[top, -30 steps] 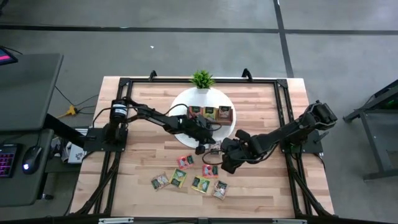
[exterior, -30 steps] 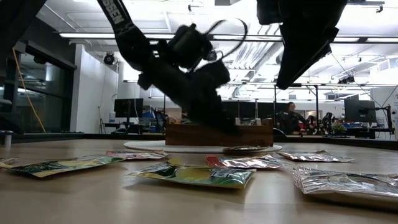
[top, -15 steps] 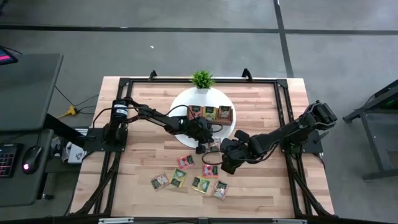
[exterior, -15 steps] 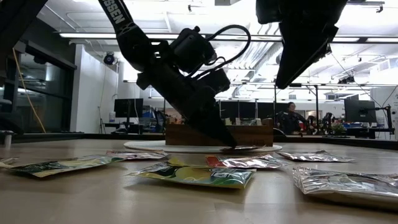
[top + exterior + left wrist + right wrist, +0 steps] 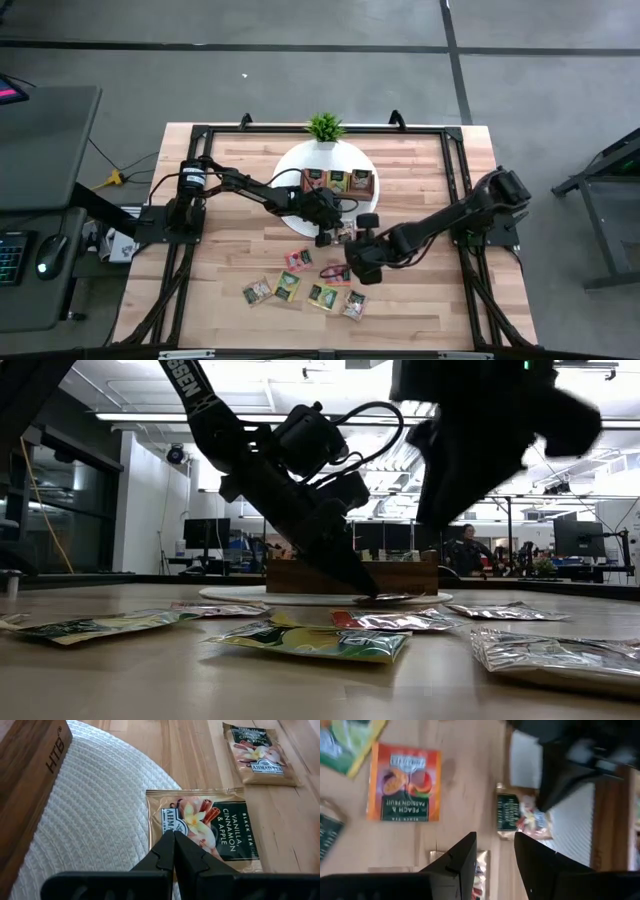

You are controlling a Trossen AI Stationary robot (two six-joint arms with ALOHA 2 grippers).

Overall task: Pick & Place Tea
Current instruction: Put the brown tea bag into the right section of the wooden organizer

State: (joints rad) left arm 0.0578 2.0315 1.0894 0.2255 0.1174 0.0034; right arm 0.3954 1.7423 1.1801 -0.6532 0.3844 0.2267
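Note:
Several tea sachets lie flat on the wooden table near its front, among them an orange peach one (image 5: 405, 782) and green ones (image 5: 287, 285). A brown vanilla sachet (image 5: 205, 825) lies at the edge of the white round mat (image 5: 295, 165), under my shut left gripper (image 5: 174, 835). My right gripper (image 5: 495, 847) hangs part open above another brown sachet (image 5: 337, 272) and touches nothing. The brown wooden tray (image 5: 338, 181) stands on the mat with sachets in it. My left gripper presses its shut fingertips (image 5: 368, 590) down on the printed face of the vanilla sachet (image 5: 192, 820), near its middle. The fingers slant down from the table's left. The sachet lies flat, one edge on the mat and the rest on the wood.
A small green potted plant (image 5: 325, 127) stands at the far edge behind the mat. A black frame (image 5: 200, 135) runs round the tabletop. Another brown sachet (image 5: 257, 754) lies on the wood beyond the left gripper. Bare wood shows to the left and right of the sachets.
My right gripper has come down and gone toward the table's left and near edge, rolling about its own axis; its fingers now hang over a brown sachet. My left gripper has tipped its shut tips down onto the vanilla sachet and stayed in place.

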